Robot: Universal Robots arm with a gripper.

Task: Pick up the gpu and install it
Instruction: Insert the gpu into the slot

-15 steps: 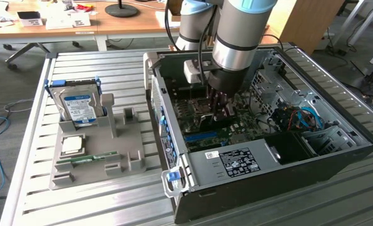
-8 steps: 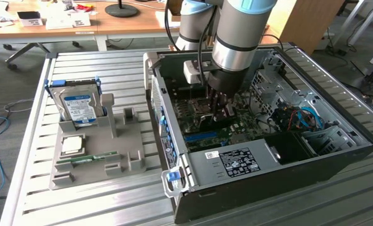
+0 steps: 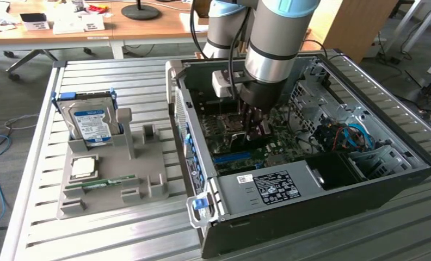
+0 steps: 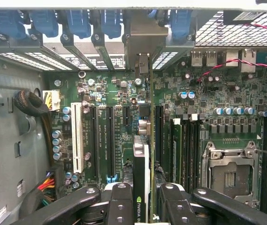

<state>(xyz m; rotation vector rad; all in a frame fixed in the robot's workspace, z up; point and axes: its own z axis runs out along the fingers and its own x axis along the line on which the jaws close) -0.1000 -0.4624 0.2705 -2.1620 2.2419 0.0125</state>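
The gpu [image 4: 141, 176] is a thin card seen edge-on in the wrist view, with a white-labelled cooler on one face. Its metal end bracket [image 4: 144, 40] reaches the case's rear slot openings. My gripper [image 4: 145, 204] is shut on the card, one black finger [image 4: 119, 204] on each side. The card stands upright over the motherboard [image 4: 194, 84], in line with a long black expansion slot; how deep it sits I cannot tell. In the exterior view my gripper [image 3: 256, 117] reaches down inside the open computer case [image 3: 310, 206], with the dark gpu [image 3: 239, 142] below it.
On the slatted table at the exterior view's left, a grey holder [image 3: 146, 163] carries a blue-labelled hard drive [image 3: 92, 122], a processor chip [image 3: 82, 167] and a green memory stick [image 3: 99, 185]. Near the card are a white slot [image 4: 77, 136], memory sticks [image 4: 175, 145] and a processor socket [image 4: 229, 173].
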